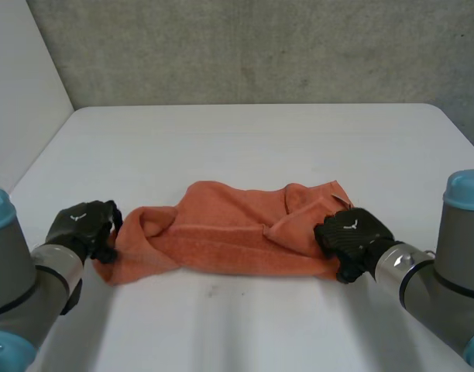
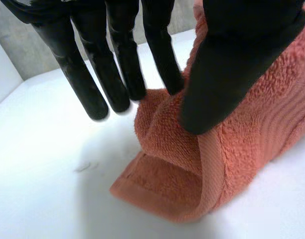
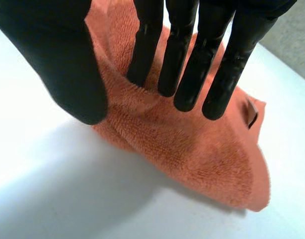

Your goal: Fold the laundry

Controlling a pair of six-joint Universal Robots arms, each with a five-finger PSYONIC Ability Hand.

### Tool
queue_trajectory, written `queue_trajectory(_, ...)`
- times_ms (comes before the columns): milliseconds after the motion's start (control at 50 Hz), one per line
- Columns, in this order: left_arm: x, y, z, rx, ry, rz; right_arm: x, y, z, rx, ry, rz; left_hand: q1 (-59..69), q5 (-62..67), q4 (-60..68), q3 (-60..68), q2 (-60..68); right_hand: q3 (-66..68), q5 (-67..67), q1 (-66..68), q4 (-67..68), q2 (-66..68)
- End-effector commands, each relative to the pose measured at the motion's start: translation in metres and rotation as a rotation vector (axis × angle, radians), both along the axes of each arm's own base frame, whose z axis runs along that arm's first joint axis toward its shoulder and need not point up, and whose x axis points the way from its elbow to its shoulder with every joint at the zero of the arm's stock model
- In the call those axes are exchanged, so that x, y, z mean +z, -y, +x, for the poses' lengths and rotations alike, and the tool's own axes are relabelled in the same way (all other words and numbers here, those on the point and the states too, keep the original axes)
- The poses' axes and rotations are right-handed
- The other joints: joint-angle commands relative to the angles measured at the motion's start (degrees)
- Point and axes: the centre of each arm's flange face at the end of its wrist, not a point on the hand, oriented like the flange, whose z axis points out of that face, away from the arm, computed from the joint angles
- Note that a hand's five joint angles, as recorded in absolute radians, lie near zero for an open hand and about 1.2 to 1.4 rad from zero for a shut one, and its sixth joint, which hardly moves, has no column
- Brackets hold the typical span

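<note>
Left robot hand (image 2: 242, 55) pinches the towel (image 1: 221, 232) at its left end, right robot hand (image 3: 58, 64) at its right end — towel lies bunched on the tabletop (image 1: 260, 139); no neat fold yet, most work remains.

- The towel (image 1: 229, 232) is orange terry cloth, thick and nubby with a looped pile. A flatter woven band runs along its hem.
- The counter (image 1: 252, 147) is white, smooth and matt, with a faint sheen near the cloth.
- The left hand (image 1: 82, 225) and right hand (image 1: 352, 232) are black and smooth-skinned, like rubber or plastic, with a dull gloss along the fingers (image 2: 85, 84).
- The arm joints (image 1: 55, 267) look like brushed grey metal, and their caps (image 1: 465, 194) are smooth light-blue plastic.
- The far wall (image 1: 260, 46) is rough, mottled grey concrete.
</note>
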Motion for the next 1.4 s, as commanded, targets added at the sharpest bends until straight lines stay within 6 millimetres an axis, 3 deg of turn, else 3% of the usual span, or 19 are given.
queue_trajectory(20, 0.027, -0.009, -0.005, -0.048, -0.006, 0.006, 0.037, 0.004, 0.001, -0.022, 0.086, -0.088, -28.27, -27.71, -27.46, -27.51, -27.46, -6.25, -7.27, 0.08, -6.35, -6.31)
queue_trajectory(60, 0.050, -0.008, -0.008, -0.070, -0.030, -0.058, 0.045, 0.007, 0.003, -0.038, 0.127, -0.097, -29.11, -28.55, -28.29, -28.35, -28.30, -6.93, -7.95, -0.60, -7.04, -6.99)
queue_trajectory(180, 0.079, 0.001, -0.012, -0.073, -0.061, -0.162, 0.072, 0.023, 0.010, -0.068, 0.242, -0.138, -28.78, -28.22, -27.96, -28.02, -27.97, -8.79, -9.81, -2.46, -8.89, -8.85)
queue_trajectory(220, 0.098, 0.007, -0.017, -0.082, -0.085, -0.225, 0.078, 0.027, 0.012, -0.062, 0.252, -0.160, -28.44, -27.88, -27.63, -27.68, -27.64, -8.46, -9.47, -2.13, -8.56, -8.52)
queue_trajectory(320, 0.118, 0.002, -0.039, -0.151, -0.122, -0.280, 0.076, 0.046, 0.022, -0.055, 0.250, -0.165, -26.77, -26.21, -25.95, -26.01, -25.96, -8.29, -9.30, -1.96, -8.39, -8.35)
queue_trajectory(400, 0.110, -0.003, -0.061, -0.217, -0.124, -0.247, 0.059, 0.061, 0.030, -0.043, 0.208, -0.134, -25.41, -24.86, -24.60, -24.65, -24.61, -8.62, -9.64, -2.29, -8.72, -8.68)
queue_trajectory(440, 0.094, -0.009, -0.083, -0.269, -0.100, -0.173, 0.046, 0.069, 0.034, -0.020, 0.143, -0.107, -23.73, -23.17, -22.91, -22.97, -22.92, -12.80, -13.81, -6.47, -12.90, -12.86)
queue_trajectory(460, 0.093, -0.009, -0.084, -0.269, -0.100, -0.173, 0.046, 0.070, 0.034, -0.020, 0.143, -0.107, -23.73, -23.17, -22.91, -22.97, -22.92, -12.83, -13.84, -6.50, -12.93, -12.89)
queue_trajectory(500, 0.073, -0.009, -0.094, -0.254, -0.049, -0.098, 0.033, 0.075, 0.039, 0.010, 0.073, -0.092, -23.90, -23.34, -23.08, -23.14, -23.09, -15.85, -16.86, -9.52, -15.95, -15.91)
queue_trajectory(660, 0.034, 0.008, -0.104, -0.173, 0.035, -0.031, 0.015, 0.078, 0.045, 0.062, 0.010, -0.083, -25.24, -24.69, -24.43, -24.48, -24.44, -15.69, -16.70, -9.36, -15.79, -15.75)
queue_trajectory(760, 0.020, 0.015, -0.109, -0.166, 0.052, -0.011, 0.004, 0.081, 0.046, 0.069, -0.001, -0.064, -24.57, -24.02, -23.76, -23.81, -23.77, -16.69, -17.70, -10.36, -16.79, -16.75)
queue_trajectory(1040, -0.010, 0.019, -0.092, -0.083, 0.145, 0.058, -0.013, 0.086, 0.051, 0.092, -0.002, -0.031, -24.07, -23.51, -23.25, -23.31, -23.26, -20.90, -21.92, -14.57, -21.00, -20.96)
queue_trajectory(1180, -0.009, 0.031, -0.072, -0.034, 0.199, 0.059, -0.017, 0.089, 0.054, 0.105, 0.003, -0.024, -21.37, -20.82, -20.56, -20.61, -20.57, -18.04, -19.06, -11.71, -18.14, -18.10)
queue_trajectory(1220, -0.006, 0.033, -0.067, -0.019, 0.216, 0.053, -0.018, 0.090, 0.055, 0.108, 0.004, -0.022, -16.50, -15.94, -15.68, -15.74, -15.69, -9.18, -10.20, -2.85, -9.28, -9.24)
queue_trajectory(1260, 0.002, 0.034, -0.058, 0.007, 0.232, 0.034, -0.020, 0.090, 0.055, 0.108, 0.003, -0.018, 0.08, 0.63, 0.89, 0.84, 0.88, -4.96, -5.98, 1.37, -5.07, -5.02)
queue_trajectory(1400, 0.008, 0.039, -0.044, 0.049, 0.237, 0.037, -0.022, 0.091, 0.055, 0.110, -0.002, 0.006, 1.67, 2.23, 2.49, 2.43, 2.48, 2.48, 1.46, 8.81, 2.38, 2.42)
